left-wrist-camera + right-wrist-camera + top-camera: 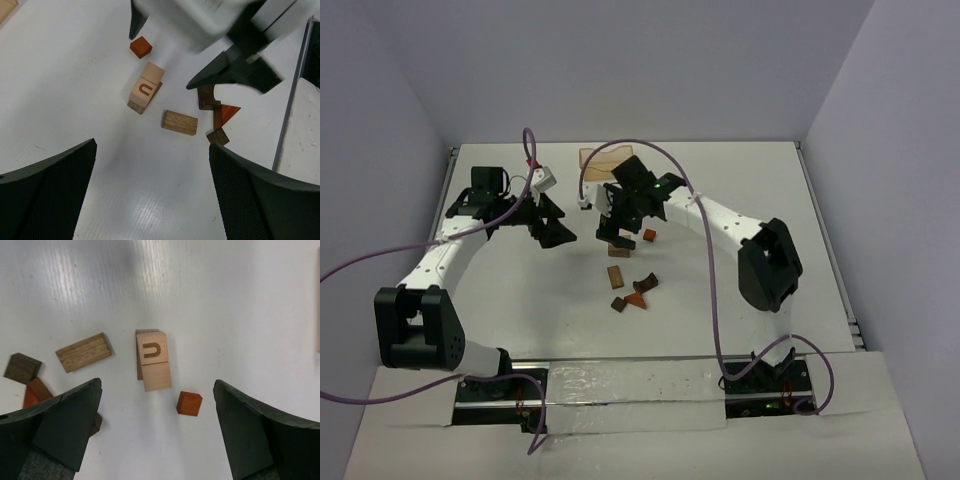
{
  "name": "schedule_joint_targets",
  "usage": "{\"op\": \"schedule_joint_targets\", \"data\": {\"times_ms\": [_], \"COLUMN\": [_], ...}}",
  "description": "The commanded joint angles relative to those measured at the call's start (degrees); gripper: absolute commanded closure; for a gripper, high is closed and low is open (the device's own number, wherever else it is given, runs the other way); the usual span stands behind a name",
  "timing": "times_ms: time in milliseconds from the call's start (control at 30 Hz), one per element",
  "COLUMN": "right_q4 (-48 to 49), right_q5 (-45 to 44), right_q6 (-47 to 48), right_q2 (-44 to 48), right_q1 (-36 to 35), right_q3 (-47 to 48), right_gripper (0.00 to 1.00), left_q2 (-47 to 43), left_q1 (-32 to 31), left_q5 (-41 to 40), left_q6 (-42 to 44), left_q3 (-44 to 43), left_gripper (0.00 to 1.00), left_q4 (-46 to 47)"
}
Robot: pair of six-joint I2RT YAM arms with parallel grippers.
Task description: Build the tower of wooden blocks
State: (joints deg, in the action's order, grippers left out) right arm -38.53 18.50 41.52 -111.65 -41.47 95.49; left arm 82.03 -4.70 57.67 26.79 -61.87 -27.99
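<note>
Starting nearest the arm bases, a dark cube [618, 303], a red wedge [637, 297] and a dark arch piece [646, 283] are seen lying loose in a cluster, with a tan cuboid [616, 275] just beyond them. Further on, the start of the tower [151, 350] is found: pale blocks, one marked with a U, are set on a darker block and seem slightly off its edge. The right claw [157, 384] hangs directly above this stack, fingers spread wide, nothing between them. The left claw [152, 145], likewise spread and empty, is poised to one side. A small reddish cube [189, 403] lies near the stack, and a tray [603, 160] sits well beyond. Clearing the stack is judged to be the step in hand. A straight upward lift is advised, with no fingertip brushing the blocks, since the overhang could tip them.
</note>
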Motion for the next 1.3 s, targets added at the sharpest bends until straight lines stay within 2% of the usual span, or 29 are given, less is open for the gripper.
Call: {"op": "schedule_joint_targets", "data": {"times_ms": [0,100,267,367,567,667,767,900,1033,1267], "right_q4": [2.32,3.65,5.4,5.93,6.96,7.9,8.13,8.19,8.12,8.16], "right_q5": [3.04,4.72,9.28,13.36,17.61,20.07,25.24,29.37,31.55,34.48], "right_q6": [-4.4,-6.81,-10.26,-12.38,-14.88,-16.34,-18.48,-20.54,-20.88,-21.84], "right_q2": [10.77,15.37,23.68,27.95,35.79,39.3,41.95,44.86,47.32,47.97], "right_q1": [1.12,3.15,9.08,14.83,24.23,28.58,34.85,39.38,41.33,44.59], "right_q3": [-1.35,-4.89,-11.69,-17.51,-26.31,-29.21,-31.24,-33.3,-35.75,-36.5], "right_gripper": [0.0,0.0,0.0,0.0,0.0,0.0,0.0,0.0,0.0,0.0], "left_q2": [-3.78,-3.55,-3.66,-1.26,0.53,4.18,9.96,15.79,19.8,24.4], "left_q1": [0.3,-0.24,-5.29,-11.82,-21.89,-26.21,-29.41,-33.32,-36.75,-39.14], "left_q5": [0.71,0.24,-5.53,-12.19,-17.89,-20.49,-21.15,-23.56,-29.07,-32.8], "left_q6": [4.65,13.12,24.89,32.49,43.87,50.88,57.31,63.25,67.74,70.72], "left_q3": [-0.43,-1.59,-2.47,-5.37,-5.19,-7.19,-11.59,-15.2,-14.6,-15.1], "left_gripper": [0.01,0.02,0.15,0.27,0.37,0.42,0.43,0.43,0.44,0.43], "left_q4": [0.21,-6.13,-15.09,-20.21,-20.66,-23.01,-28.06,-32.0,-31.87,-31.46]}}
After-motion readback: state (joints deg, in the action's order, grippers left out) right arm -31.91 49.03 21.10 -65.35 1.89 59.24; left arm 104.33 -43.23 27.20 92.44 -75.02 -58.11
